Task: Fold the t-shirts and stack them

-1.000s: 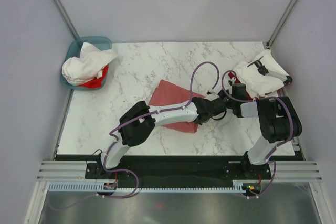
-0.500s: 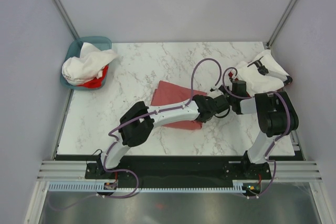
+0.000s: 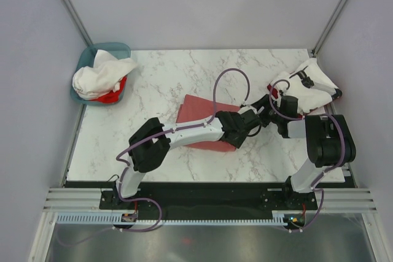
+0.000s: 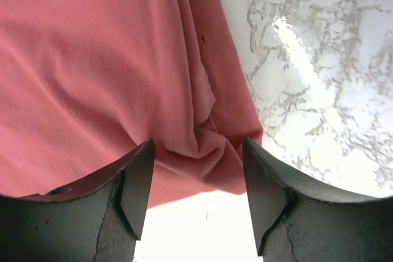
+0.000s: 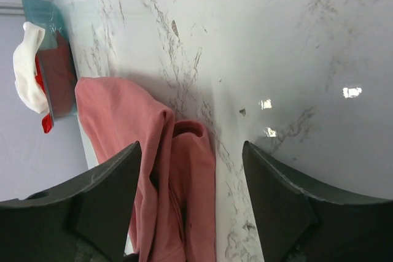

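Hovering with both jaws open at the salmon-red t-shirt (image 3: 198,110), which lies in the middle of the counter (image 3: 184,72).
Your left jaws stand wide apart and hold nothing; the folded corner of the shirt (image 4: 92,59) lies flat just under them, and you cannot tell if the tips touch the cloth. Your right jaws are wide apart and empty too; the rolled edge of the same shirt (image 5: 166,170) shows between them, beside bare marble. Folded white t-shirts (image 3: 310,90) lie at the far right corner, well apart from both jaws.
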`<action>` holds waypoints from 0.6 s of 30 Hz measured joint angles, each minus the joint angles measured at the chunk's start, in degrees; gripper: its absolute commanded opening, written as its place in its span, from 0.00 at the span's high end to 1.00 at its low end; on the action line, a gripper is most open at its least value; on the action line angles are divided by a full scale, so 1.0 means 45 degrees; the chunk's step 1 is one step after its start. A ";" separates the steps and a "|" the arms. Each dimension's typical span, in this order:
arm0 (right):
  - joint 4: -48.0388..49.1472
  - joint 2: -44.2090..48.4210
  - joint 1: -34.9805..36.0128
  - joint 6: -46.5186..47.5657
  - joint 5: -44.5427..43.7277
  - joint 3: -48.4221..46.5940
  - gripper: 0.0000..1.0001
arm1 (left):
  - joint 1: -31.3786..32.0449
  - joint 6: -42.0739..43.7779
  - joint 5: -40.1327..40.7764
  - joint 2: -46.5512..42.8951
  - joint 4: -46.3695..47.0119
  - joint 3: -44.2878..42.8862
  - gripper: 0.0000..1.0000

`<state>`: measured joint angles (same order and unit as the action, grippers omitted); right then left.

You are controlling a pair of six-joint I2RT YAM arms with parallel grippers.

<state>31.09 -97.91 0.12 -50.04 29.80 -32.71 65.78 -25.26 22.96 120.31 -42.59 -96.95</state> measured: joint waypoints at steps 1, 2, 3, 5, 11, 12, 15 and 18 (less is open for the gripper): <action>0.0058 0.0160 -0.0044 -0.0029 0.0005 0.0146 0.20 | -0.0078 -0.0005 -0.0223 -0.0248 0.0131 0.0248 0.33; 0.0107 0.0296 -0.0160 -0.0049 -0.0010 0.0262 0.18 | -0.0155 -0.0010 -0.0437 -0.0457 0.0311 0.0423 0.34; 0.0180 0.0432 -0.0209 -0.0068 -0.0019 0.0393 0.18 | -0.0233 -0.0015 -0.0602 -0.0612 0.0447 0.0525 0.34; 0.0398 0.0549 -0.0248 -0.0121 -0.0010 0.0627 0.18 | -0.0345 -0.0044 -0.0845 -0.0724 0.0665 0.0549 0.36; 0.1229 0.0301 0.0044 -0.0413 0.0034 0.0797 0.16 | -0.0423 -0.0097 -0.1472 -0.0675 0.1059 0.0549 0.44; 0.1302 0.0267 0.0267 -0.0432 0.0005 0.0797 0.15 | -0.0423 -0.0102 -0.1525 -0.0661 0.1088 0.0549 0.44; 0.1326 0.0272 0.1020 -0.0461 -0.0233 0.0767 0.14 | -0.0423 -0.0102 -0.1719 -0.0622 0.1132 0.0549 0.49; 0.1117 0.0296 0.1608 -0.0447 -0.0690 0.0607 0.16 | -0.0423 -0.0107 -0.1904 -0.0602 0.1137 0.0559 0.60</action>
<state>36.12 -96.57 7.35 -52.05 26.70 -29.98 63.88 -25.74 14.39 117.60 -37.47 -94.43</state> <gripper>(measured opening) 0.848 0.486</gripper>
